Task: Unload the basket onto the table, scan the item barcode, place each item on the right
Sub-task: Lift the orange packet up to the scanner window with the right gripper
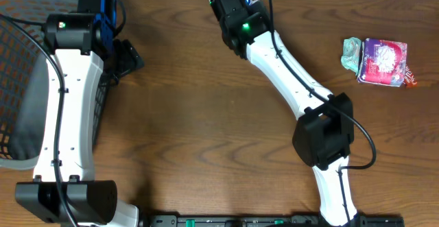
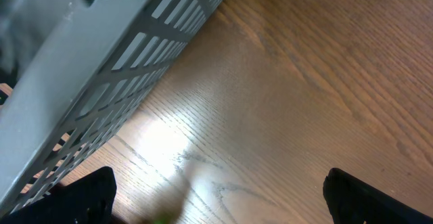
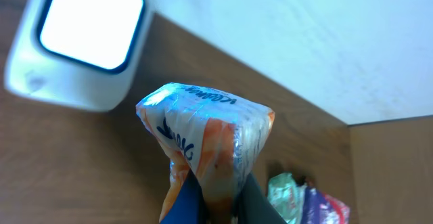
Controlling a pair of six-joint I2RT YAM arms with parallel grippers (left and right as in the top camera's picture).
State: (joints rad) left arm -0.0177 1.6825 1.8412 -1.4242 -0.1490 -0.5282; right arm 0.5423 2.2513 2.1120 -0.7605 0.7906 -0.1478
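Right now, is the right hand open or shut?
Shut: in the right wrist view the right hand pinches the lower end of an orange-and-white plastic packet, held up near the white scanner.

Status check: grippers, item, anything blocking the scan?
Left gripper open, empty, beside basket. Right gripper shut on packet. Scanner just past packet, nothing between. Spare packets off to the side.

l gripper [image 2: 223,207] wide open, r gripper [image 3: 215,200] pinched shut on a packet [image 3: 203,136], r arm seemingly stretched fwd
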